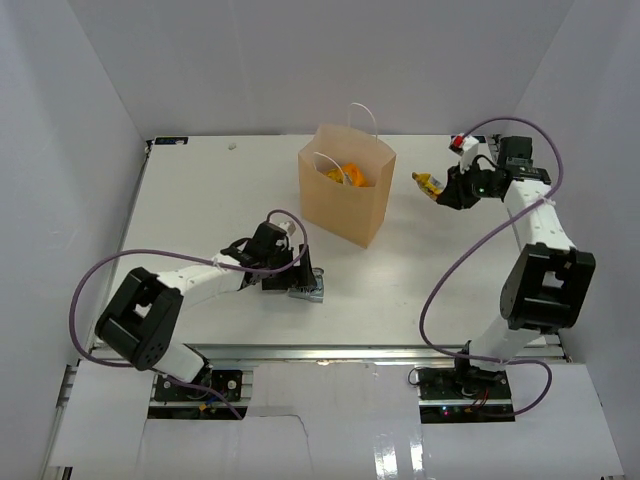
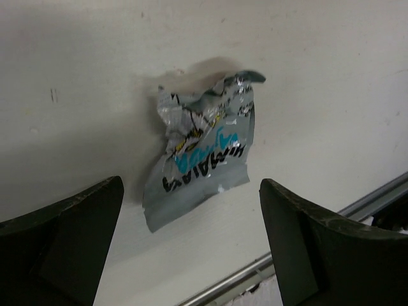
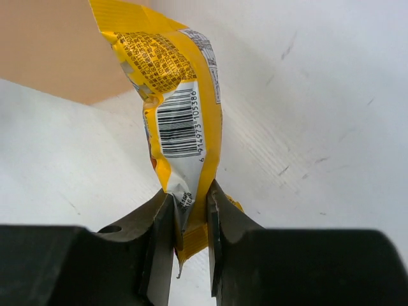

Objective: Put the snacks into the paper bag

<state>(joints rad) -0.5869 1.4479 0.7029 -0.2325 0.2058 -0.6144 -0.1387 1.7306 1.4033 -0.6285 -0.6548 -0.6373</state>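
Gripping the yellow bar (image 3: 182, 108) beside the paper bag (image 1: 345, 205), you were mid-way through the carry step.

Nearest you, your left gripper (image 2: 191, 255) hung wide open over the grey-blue pack (image 2: 203, 156), which lay crumpled on the table (image 2: 331, 76), touched by neither finger. Farther back, the paper bag stood upright with an orange bag (image 1: 347, 175) inside. To its right, your right gripper (image 3: 191, 220) was pinched nearly shut on the bar's tail end, holding it near the bag's side. Next, I judge, you needed to bring the bar above the bag's mouth before letting go, since a low release would drop it outside.
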